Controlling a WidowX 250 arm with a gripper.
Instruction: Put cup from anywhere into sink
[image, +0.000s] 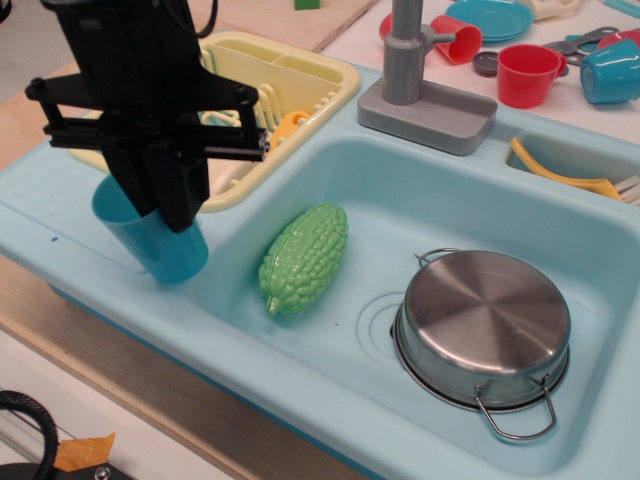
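Note:
The blue cup (158, 245) is a plain tapered tumbler at the left ledge of the pale blue sink (60, 215). It is tilted, with its base at the left edge of the deep basin. My black gripper (165, 212) comes down from above and is shut on the cup's near rim wall, hiding most of the cup's mouth. I cannot tell whether the cup's base still touches the ledge. The grey faucet (405, 55) stands at the back of the sink.
A green gourd (305, 258) and an upturned steel pot (483, 322) lie in the basin. A yellow dish rack (300, 80) sits behind my gripper. Red cups (527, 73), a blue handled mug (610, 70) and a blue plate (490, 17) stand at the back right. A yellow utensil (560, 178) lies in the side compartment.

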